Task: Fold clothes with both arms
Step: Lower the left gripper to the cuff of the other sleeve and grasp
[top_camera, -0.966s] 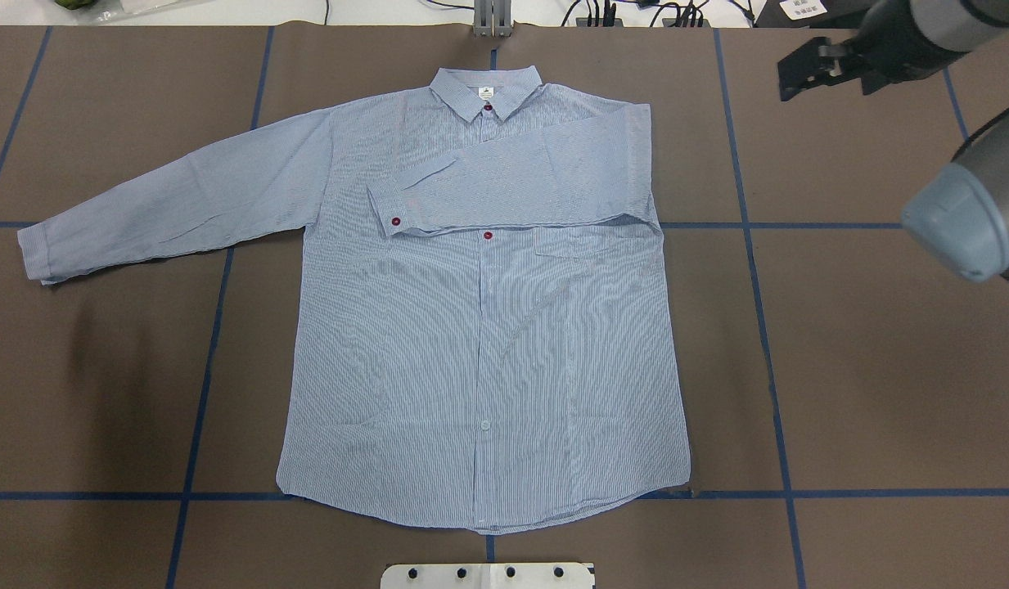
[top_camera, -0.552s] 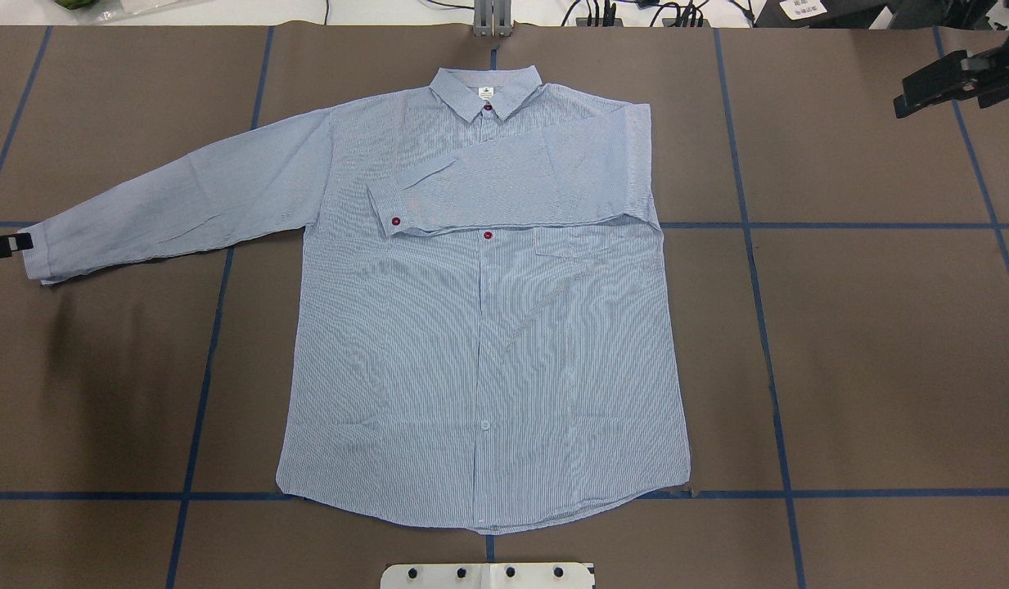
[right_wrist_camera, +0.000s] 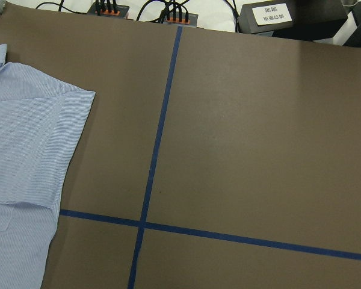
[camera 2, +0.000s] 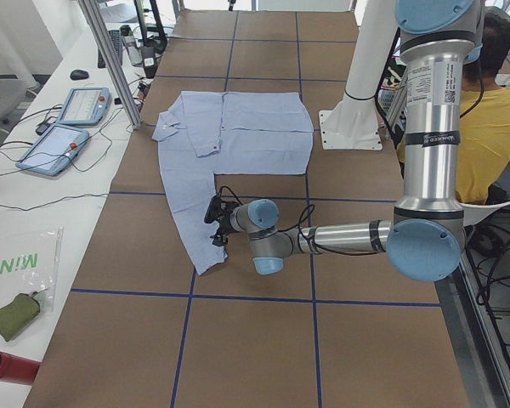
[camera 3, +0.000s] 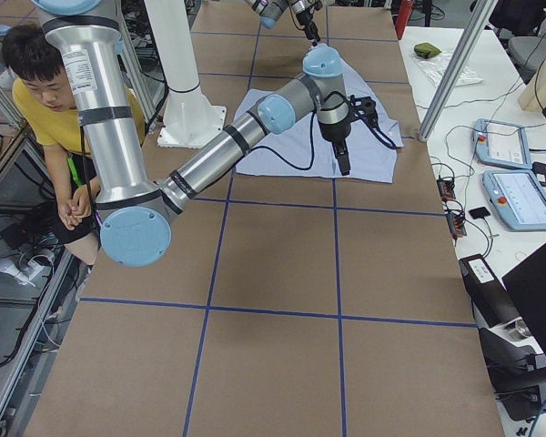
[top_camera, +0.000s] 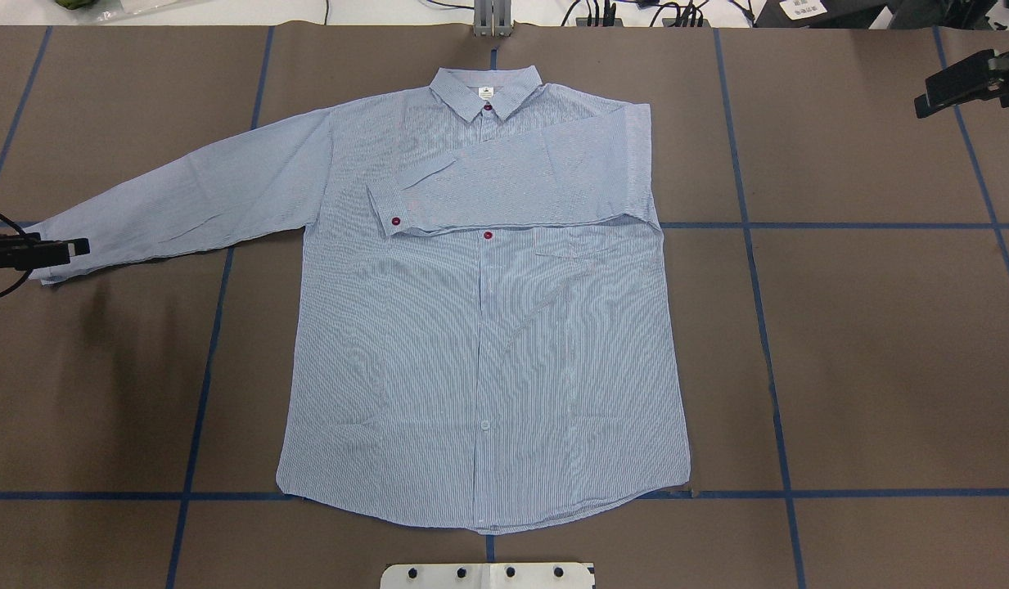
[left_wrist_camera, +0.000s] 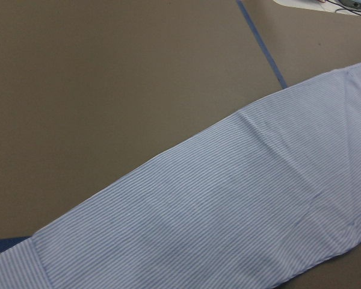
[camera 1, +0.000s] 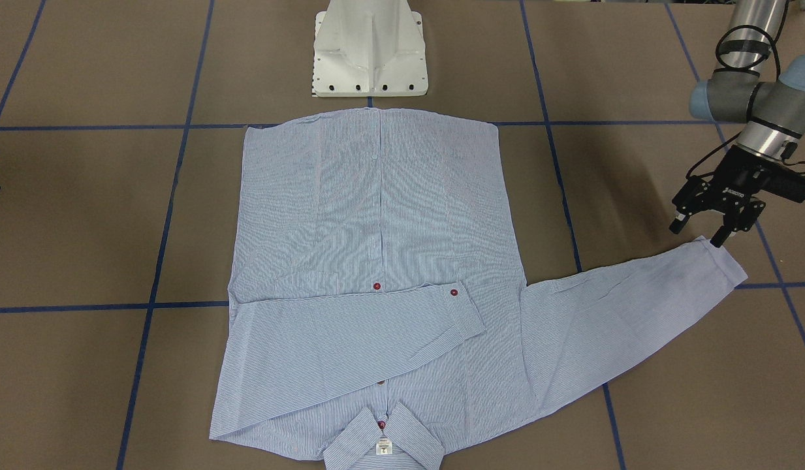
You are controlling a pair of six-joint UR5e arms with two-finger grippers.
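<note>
The light blue striped shirt [top_camera: 479, 343] lies flat, front up, with its collar at the far edge. One sleeve [top_camera: 512, 180] is folded across the chest. The other sleeve [top_camera: 185, 204] stretches out to the overhead view's left. My left gripper [top_camera: 77, 245] is open and hovers just over that sleeve's cuff; the front view shows its fingers apart [camera 1: 697, 233] at the cuff's edge. The left wrist view shows only this sleeve [left_wrist_camera: 228, 211]. My right gripper [top_camera: 934, 94] is off the shirt at the far right edge, holding nothing; its jaws are open.
The white pedestal base [top_camera: 488, 575] stands at the table's near edge, below the shirt's hem. Blue tape lines cross the brown table cover [top_camera: 840, 343]. A person in yellow [camera 2: 493, 127] sits behind the robot. Control tablets [camera 2: 68, 127] lie on the side bench.
My left gripper has come in from the left edge and now sits over the outstretched sleeve's cuff. My right gripper has drawn back further toward the far right edge. The shirt has not moved.
</note>
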